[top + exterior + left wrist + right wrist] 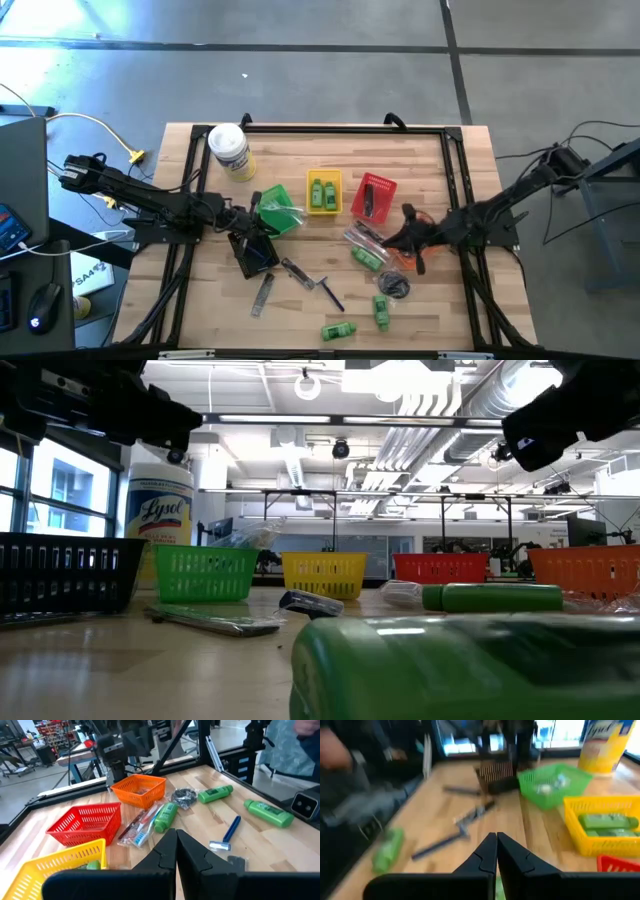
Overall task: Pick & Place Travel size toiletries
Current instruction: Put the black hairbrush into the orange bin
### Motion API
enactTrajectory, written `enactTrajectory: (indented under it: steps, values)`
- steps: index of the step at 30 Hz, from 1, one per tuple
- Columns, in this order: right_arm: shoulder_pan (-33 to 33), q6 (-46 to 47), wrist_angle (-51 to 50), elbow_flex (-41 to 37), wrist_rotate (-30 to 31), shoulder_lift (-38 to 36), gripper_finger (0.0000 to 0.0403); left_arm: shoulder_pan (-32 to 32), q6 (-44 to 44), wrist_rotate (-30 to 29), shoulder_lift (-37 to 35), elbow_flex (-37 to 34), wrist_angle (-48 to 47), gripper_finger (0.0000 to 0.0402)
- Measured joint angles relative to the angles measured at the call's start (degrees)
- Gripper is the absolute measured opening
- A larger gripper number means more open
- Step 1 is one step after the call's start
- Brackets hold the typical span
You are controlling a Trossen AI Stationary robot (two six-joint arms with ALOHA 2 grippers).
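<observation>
Toiletries lie loose on the wooden table: green mini bottles (pixel 366 257) (pixel 338 330) (pixel 381 312), a blue razor (pixel 330 292), a grey comb (pixel 262 293), a dark round piece (pixel 396 286) and a clear packet of sticks (pixel 360 238). More green bottles lie in the yellow basket (pixel 323 191). My left gripper (pixel 176 837) is shut and holds nothing. It hangs by the green basket (pixel 278 210), above the black basket (pixel 252 252). My right gripper (pixel 496 840), also shut with nothing in it, hangs over the orange basket (pixel 412 252).
A red basket (pixel 373 196) stands right of the yellow one. A white canister with a yellow label (pixel 230 150) stands at the far left corner. A black frame (pixel 340 128) runs round the table's edges. A person (pixel 295 745) stands beyond the table.
</observation>
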Motion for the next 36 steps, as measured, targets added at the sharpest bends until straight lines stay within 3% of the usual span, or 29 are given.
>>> enactTrajectory:
  steps: [5, 14, 18, 28, 36]
  values:
    - [4.9, 0.4, -16.5, 12.0, 4.1, 9.7, 0.0003, 0.0, 0.0, -0.5, 0.0, 0.0, -1.3, 0.0]
    - [5.9, 6.1, -34.3, 27.4, -1.6, 23.7, 0.001, 0.0, 0.1, -0.7, 0.0, 0.0, -1.6, 0.0]
    - [4.8, 7.1, -38.4, 30.6, -6.6, 27.7, 0.0034, 0.0, 0.0, -0.7, 0.0, 0.0, -1.6, 0.0]
    - [3.9, 11.5, -50.6, 33.4, -14.8, 31.3, 0.0152, 0.0, 0.0, -0.7, 0.0, 0.0, -1.6, 0.0]
    - [3.9, 13.4, -51.3, 33.4, -17.8, 33.7, 0.0171, 0.0, 0.0, -0.8, 0.0, 0.0, -1.6, 0.0]
